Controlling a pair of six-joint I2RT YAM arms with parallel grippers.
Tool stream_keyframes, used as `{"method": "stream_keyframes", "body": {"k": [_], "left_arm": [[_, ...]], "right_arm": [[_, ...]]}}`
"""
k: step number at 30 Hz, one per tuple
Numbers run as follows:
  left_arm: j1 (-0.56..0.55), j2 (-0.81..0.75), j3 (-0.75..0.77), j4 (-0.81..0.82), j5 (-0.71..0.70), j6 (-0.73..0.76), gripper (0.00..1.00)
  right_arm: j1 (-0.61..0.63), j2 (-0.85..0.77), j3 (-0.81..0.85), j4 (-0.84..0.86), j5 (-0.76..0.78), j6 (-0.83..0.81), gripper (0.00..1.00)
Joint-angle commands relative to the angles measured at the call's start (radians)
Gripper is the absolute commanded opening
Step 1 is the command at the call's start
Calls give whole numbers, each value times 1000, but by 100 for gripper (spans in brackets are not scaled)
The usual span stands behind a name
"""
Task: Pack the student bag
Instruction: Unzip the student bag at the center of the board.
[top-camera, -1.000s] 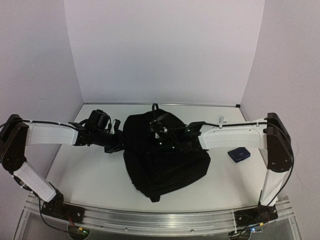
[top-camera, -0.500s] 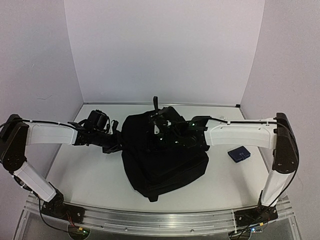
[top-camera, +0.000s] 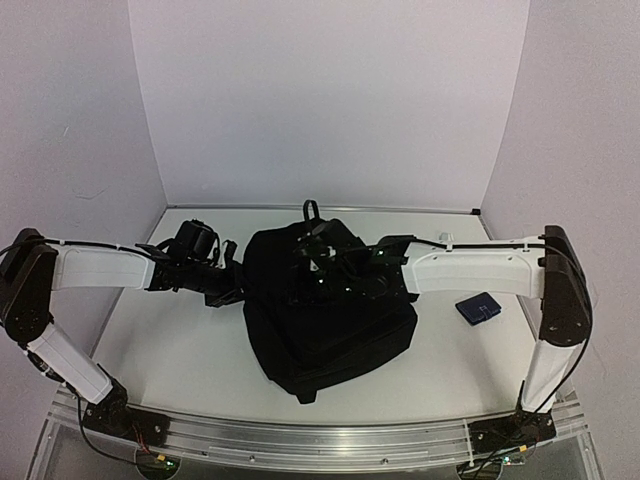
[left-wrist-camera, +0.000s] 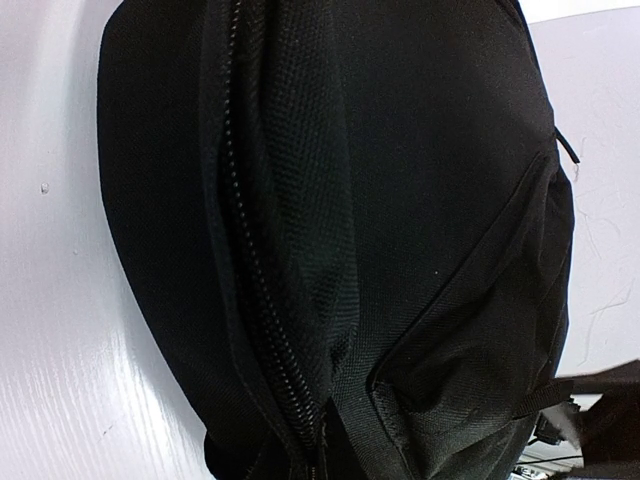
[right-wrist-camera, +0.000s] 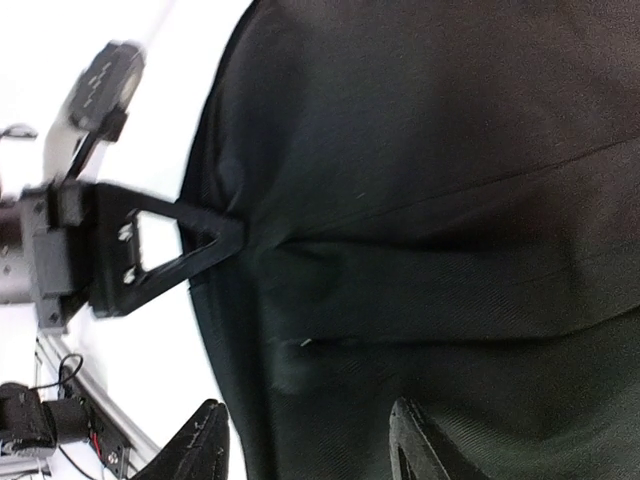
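Note:
The student bag (top-camera: 335, 325), a big black backpack, lies mid-table with its top loop (top-camera: 310, 210) toward the back wall. My left gripper (top-camera: 232, 287) is at the bag's left edge. In the right wrist view the left gripper (right-wrist-camera: 236, 236) pinches the bag's edge, and creases in the fabric run out from that spot. The left wrist view is filled by the bag (left-wrist-camera: 420, 200) and its zipper (left-wrist-camera: 250, 270), and the left fingertips just show at the bottom of that view. My right gripper (top-camera: 316, 262) hovers over the bag's upper part. The right gripper (right-wrist-camera: 310, 445) is open, with only bag fabric (right-wrist-camera: 430, 150) below it.
A small dark blue pouch (top-camera: 479, 308) lies on the white table (top-camera: 180, 360) right of the bag, under the right arm. White walls close in the back and both sides. The metal rail (top-camera: 300, 440) with the arm bases runs along the near edge.
My right gripper has opened from shut, letting go of the bag's top fabric, and has moved slightly toward the back. The left arm has not moved.

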Motion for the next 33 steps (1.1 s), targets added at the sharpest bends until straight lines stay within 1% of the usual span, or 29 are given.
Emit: {"method": "stream_keyframes", "body": {"k": [1,6,11,16,20,23,25,28,31,33], "left_arm": [[11,-20,3,5,-18,9,0],[11,-19,8,2,-18,10,0],[11,-17,13,-2,-15,11,0],[11,-12,13,-4,-17,11,0],[11,-3,19,-4,-15,13,0],[11,0,23,-6,-13,15,0],[11,0,24,-8,-15,15,0],[11,1,25,-12,-22,17,0],[11,3,28,-24,-33,16,0],[11,-1,28,-35,-49,12,0]], "right_arm": [[-39,-38,5,-4,22,-9,55],[-47,4,35,0,4,-35,54],[-48,28,63,17,-20,-54,41],[-49,40,73,35,-64,-55,39],[-48,51,65,40,-70,-54,38],[-49,58,68,44,-75,-54,35],[-49,58,69,48,-73,-54,29],[-49,57,73,56,-67,-58,18],[-49,45,71,58,-52,-60,4],[-49,24,56,58,-15,-58,0]]}}
